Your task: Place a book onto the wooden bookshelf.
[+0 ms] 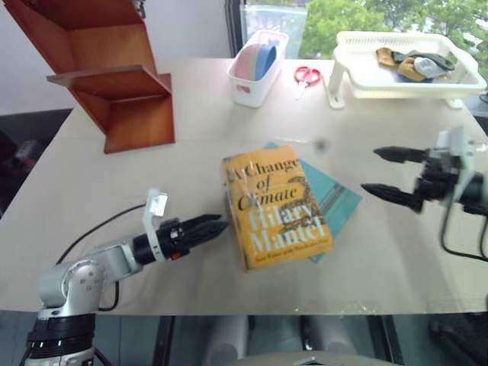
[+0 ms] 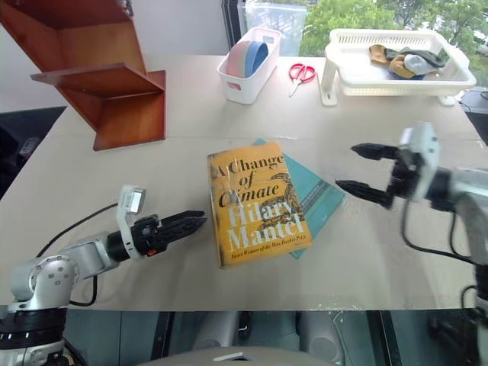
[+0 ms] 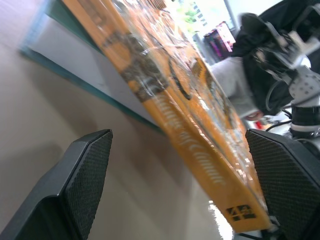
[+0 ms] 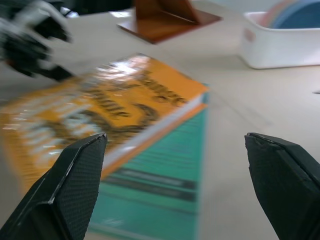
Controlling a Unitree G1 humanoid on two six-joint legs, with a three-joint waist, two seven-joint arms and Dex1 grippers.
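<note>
The book [image 1: 276,206] cover reads "A Change of Climate, Hilary Mantel".

Readable text sits on the book [image 1: 276,206], lying mid-table on top of a teal book [image 1: 332,200]: dark lettering on the yellow-orange cover reads "A Change of Climate" over a white "Hilary Mantel"; a small line under the author name is too fine to read. In the left wrist view the spine shows slanted lettering ending "of Climate", plus a small dark publisher mark, unreadable. The teal book's cover text can't be made out.
</note>
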